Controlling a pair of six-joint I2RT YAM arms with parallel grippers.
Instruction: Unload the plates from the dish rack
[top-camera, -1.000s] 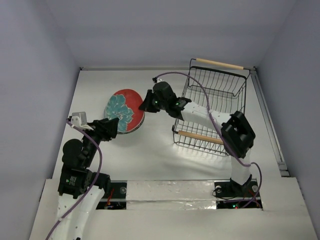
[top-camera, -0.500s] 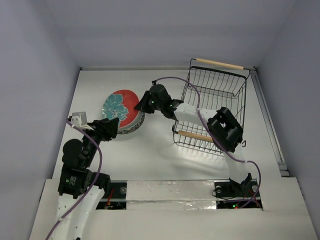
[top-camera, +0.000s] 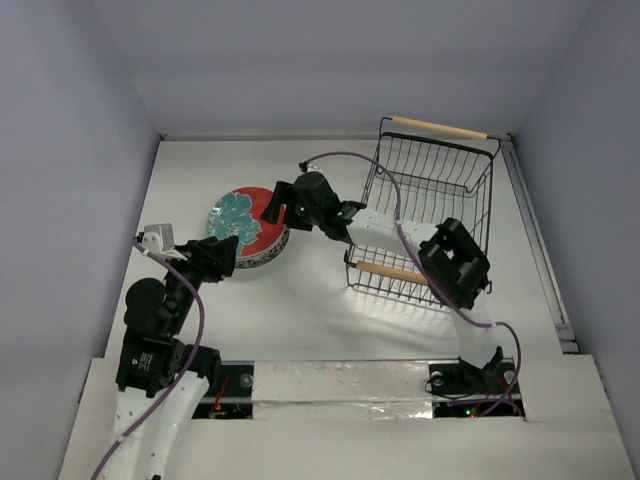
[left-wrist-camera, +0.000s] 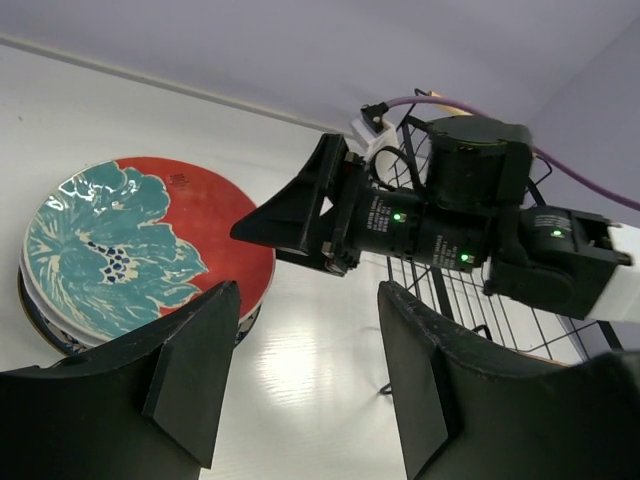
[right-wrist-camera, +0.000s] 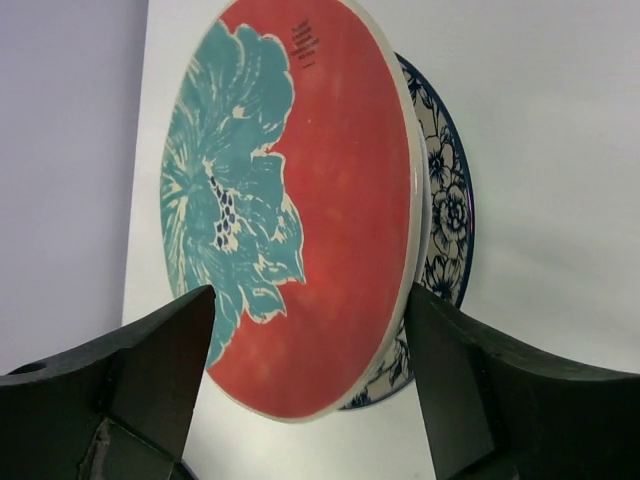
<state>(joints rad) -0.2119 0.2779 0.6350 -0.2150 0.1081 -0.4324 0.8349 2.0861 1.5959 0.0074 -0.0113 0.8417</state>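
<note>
From above, found the red plate (top-camera: 243, 218) lying face up on top of a stack (top-camera: 265, 252) in the left half of the surface (top-camera: 320, 320), nearer the left edge than the right and roughly midway between the near and far edges. Found the rack (top-camera: 430, 215) in the right half, reaching toward the far right corner, with one wooden handle (top-camera: 440, 127) on its far side and another (top-camera: 388, 272) on its near side. Saw the right gripper (top-camera: 283, 203) stretched across from the rack's side to the red plate's right rim, jaws spread, gripping nothing. Saw the left gripper (top-camera: 222, 255) just beside the stack's near-left rim and pointed at it; touching or apart, could not tell. Through the left wrist camera, saw that gripper's fingers (left-wrist-camera: 190, 370) standing part-way apart over bare surface, holding nothing. Beyond them, made out the red plate (left-wrist-camera: 150, 240) flat on the stack, teal flower up, with the right gripper (left-wrist-camera: 285, 215) at its right rim and the rack's wires (left-wrist-camera: 450, 290) behind. Could not tell contact with the rim there. Through the right wrist camera, saw that gripper's fingers (right-wrist-camera: 150, 370) spread wide, with the red plate (right-wrist-camera: 300, 200) spanning the gap beyond them. Saw a floral plate (right-wrist-camera: 445, 210) under the red one, blue-patterned rim showing along one side.
</note>
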